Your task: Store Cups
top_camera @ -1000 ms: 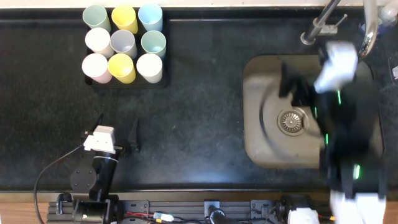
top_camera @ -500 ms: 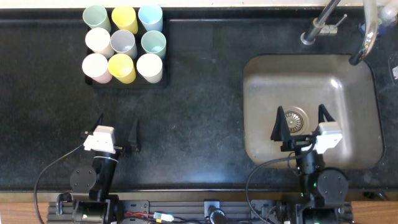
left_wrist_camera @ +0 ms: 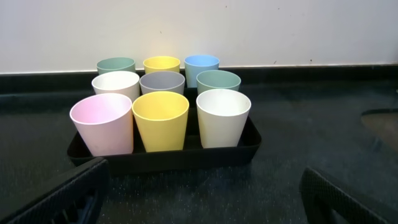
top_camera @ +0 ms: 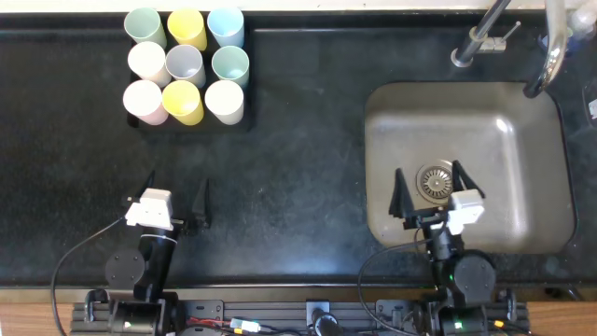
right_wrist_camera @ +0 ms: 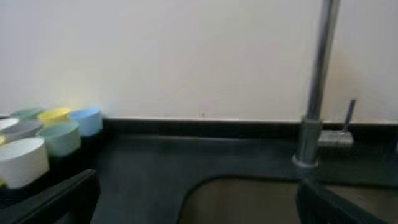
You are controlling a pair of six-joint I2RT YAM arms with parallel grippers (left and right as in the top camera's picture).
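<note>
Several pastel cups [top_camera: 187, 65] stand upright in a black tray [top_camera: 191, 129] at the counter's far left. My left gripper [top_camera: 177, 191] rests low near its base, open and holding nothing, facing the tray from a distance. In the left wrist view the cups [left_wrist_camera: 160, 118] fill the tray [left_wrist_camera: 168, 160] in three rows ahead of my left gripper [left_wrist_camera: 199, 202]. My right gripper [top_camera: 429, 179] sits open with nothing in it over the near part of the sink [top_camera: 466, 121]. Its wrist view catches some cups [right_wrist_camera: 43, 140] far off.
A steel sink with a drain [top_camera: 437, 180] is set into the dark counter at the right. A faucet [top_camera: 480, 37] rises behind it, and stands as a tall pipe [right_wrist_camera: 317, 81] in the right wrist view. Bare black counter [top_camera: 298, 177] lies between tray and sink.
The right arm has pulled back from high over the sink's far right and folded down near its base, then shifted slightly left. The left arm and the cups have not moved.
</note>
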